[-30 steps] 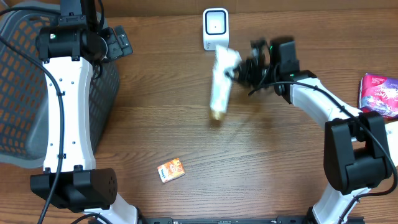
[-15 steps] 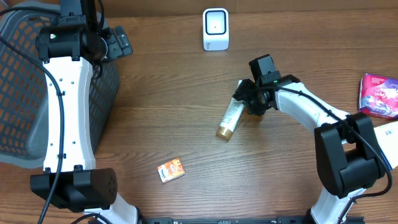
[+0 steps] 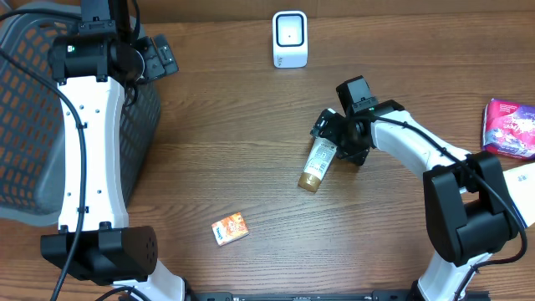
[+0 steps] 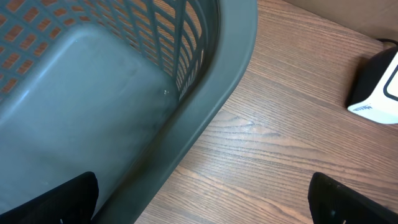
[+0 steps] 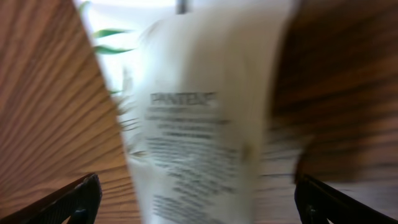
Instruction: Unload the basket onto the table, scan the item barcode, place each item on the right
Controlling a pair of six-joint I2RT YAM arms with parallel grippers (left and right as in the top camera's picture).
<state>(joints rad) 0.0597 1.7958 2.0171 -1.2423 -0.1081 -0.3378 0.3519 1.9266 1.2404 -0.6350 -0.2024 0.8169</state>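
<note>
Moved since a second ago: white plastic shampoo tube with a gold cap (image 3: pixel 316 165), which was lifted up close to the scanner at the far side, now lies lower down on the brown wooden table (image 3: pixel 217 142), right of centre.
Tube position: flat on the wood, gold cap pointing near and slightly left, its far end under the right arm's tool.
Right gripper (image 3: pixel 338 139): spread wide; the wrist view shows the printed tube lying between the two fingertips with wood visible on both sides, so nothing is pinched.
Left gripper (image 3: pixel 161 57): spread and empty, hanging at the far left over the rim of the grey plastic mesh basket (image 4: pixel 211 112).
Scanner: small white barcode scanner (image 3: pixel 290 38) stands at the far edge, well apart from the tube.
Other items: small orange box (image 3: pixel 230 228) near the front left of centre; purple packet (image 3: pixel 510 127) at the right edge.
Meaning for the task: the release reads as a regrip, with the right gripper about to close on this tube again. Whether its barcode registered cannot be told.
</note>
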